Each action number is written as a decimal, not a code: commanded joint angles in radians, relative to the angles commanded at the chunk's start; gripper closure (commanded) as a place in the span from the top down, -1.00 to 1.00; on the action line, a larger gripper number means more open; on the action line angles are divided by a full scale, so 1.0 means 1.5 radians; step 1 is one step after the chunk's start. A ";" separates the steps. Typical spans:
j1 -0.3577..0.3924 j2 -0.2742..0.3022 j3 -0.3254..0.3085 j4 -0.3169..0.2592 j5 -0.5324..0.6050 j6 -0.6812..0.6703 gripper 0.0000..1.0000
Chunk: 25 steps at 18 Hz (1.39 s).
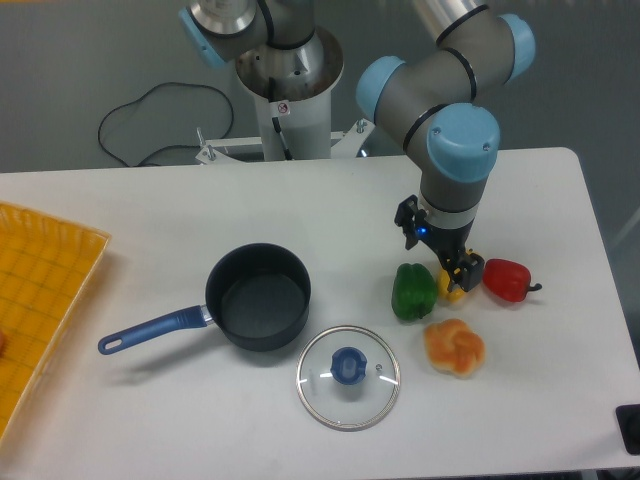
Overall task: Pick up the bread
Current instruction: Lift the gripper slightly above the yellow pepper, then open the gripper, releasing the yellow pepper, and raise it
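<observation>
Approach step. The bread (pixel 454 347) lies untouched on the worktop (pixel 150 420), near side of the green pepper (pixel 413 291). The gripper (pixel 453 278) hangs well above a yellow pepper (pixel 450 288); jaws' opening cannot be told. It must shift nearer, onto the bread.

From here I see the gripper (pixel 452 268) well above a small pepper (pixel 449 287), which sits between two larger peppers: one (pixel 413 292) just to its left, one (pixel 507 280) just to its right. The bread (pixel 455 348) lies on the surface (pixel 150 400) nearer the camera than the gripper. The lid (pixel 348 377) lies further left and forward, the pot (pixel 258 297) well left, the tray (pixel 40 300) far left.
</observation>
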 joint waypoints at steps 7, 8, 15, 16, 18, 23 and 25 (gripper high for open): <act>0.004 -0.003 -0.010 0.001 -0.021 -0.001 1.00; 0.005 -0.001 -0.018 0.002 -0.021 -0.004 1.00; 0.030 0.024 -0.064 0.038 -0.021 -0.020 1.00; 0.032 0.033 -0.073 0.056 -0.021 -0.025 1.00; 0.034 0.038 -0.087 0.076 -0.020 -0.023 1.00; 0.038 0.051 -0.095 0.072 -0.007 -0.052 1.00; 0.048 0.052 -0.095 0.069 0.010 -0.053 1.00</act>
